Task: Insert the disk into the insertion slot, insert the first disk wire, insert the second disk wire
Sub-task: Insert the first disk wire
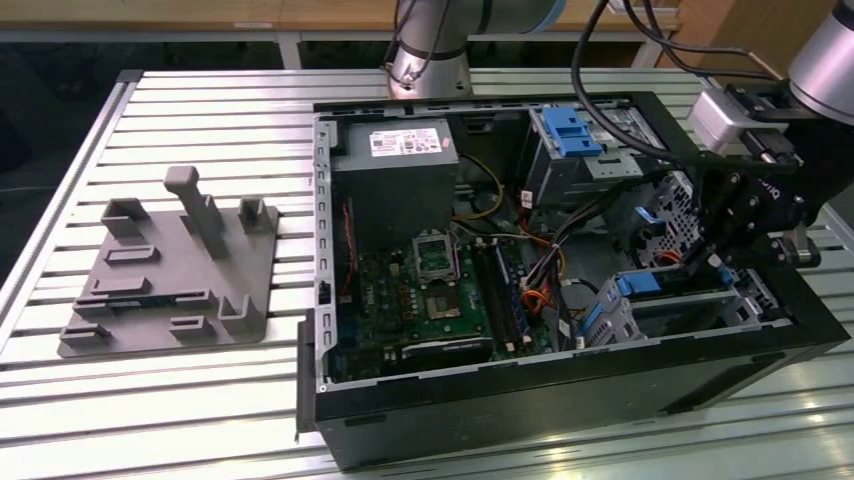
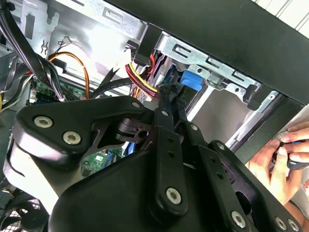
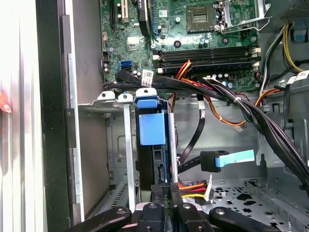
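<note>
Gripper (image 3: 167, 189) fingers nearly closed, nothing visibly pinched, tips just at near end of the disk (image 3: 151, 128), disk upright in the insertion slot (image 3: 128, 159) straight ahead, coloured wires (image 3: 193, 186) just beside tips

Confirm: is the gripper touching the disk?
Cannot tell. In the first wrist view the gripper overlaps the near end of the disk, hiding any contact or gap between them.

The silver-grey, round-tubed robot arm (image 1: 427, 45) has thick black cables (image 1: 583, 70) hanging in loops beside it. Its matte black gripper (image 2: 166, 96) is made of flat linked bars, joined by round silver screws (image 2: 174, 195). The black wrist housing (image 1: 767, 200) carries small white lettering.
</note>
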Available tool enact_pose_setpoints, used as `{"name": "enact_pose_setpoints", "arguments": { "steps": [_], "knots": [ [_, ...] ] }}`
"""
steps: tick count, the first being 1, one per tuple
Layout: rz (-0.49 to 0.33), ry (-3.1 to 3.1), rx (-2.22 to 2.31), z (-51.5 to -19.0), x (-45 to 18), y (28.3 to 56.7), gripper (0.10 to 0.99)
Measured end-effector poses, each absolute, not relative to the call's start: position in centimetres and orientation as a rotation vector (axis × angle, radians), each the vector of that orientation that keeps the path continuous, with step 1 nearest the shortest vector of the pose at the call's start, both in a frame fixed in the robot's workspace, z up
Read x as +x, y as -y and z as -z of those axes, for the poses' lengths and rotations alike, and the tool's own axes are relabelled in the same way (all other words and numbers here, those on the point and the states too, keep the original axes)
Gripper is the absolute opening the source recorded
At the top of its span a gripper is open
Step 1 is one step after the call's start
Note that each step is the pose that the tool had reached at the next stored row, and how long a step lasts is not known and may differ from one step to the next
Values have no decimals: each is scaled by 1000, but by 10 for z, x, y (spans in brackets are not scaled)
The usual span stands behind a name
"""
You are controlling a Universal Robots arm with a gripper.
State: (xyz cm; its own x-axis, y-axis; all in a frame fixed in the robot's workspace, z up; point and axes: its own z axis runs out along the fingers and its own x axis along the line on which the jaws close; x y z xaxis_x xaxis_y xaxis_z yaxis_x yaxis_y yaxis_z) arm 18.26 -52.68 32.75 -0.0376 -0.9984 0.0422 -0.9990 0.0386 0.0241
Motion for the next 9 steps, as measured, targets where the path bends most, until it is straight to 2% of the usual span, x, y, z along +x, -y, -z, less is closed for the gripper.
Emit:
{"name": "enact_pose_setpoints", "arguments": {
  "steps": [4,5,6,7,9],
  "knots": [
    [-17,2230,2146,-327,183,527,180],
    [-18,2230,2146,-328,183,527,239],
    [-18,2230,2146,-329,183,527,239],
    [-18,2230,2146,-330,183,527,306],
    [-18,2230,2146,-333,183,527,306]
  ]
}}
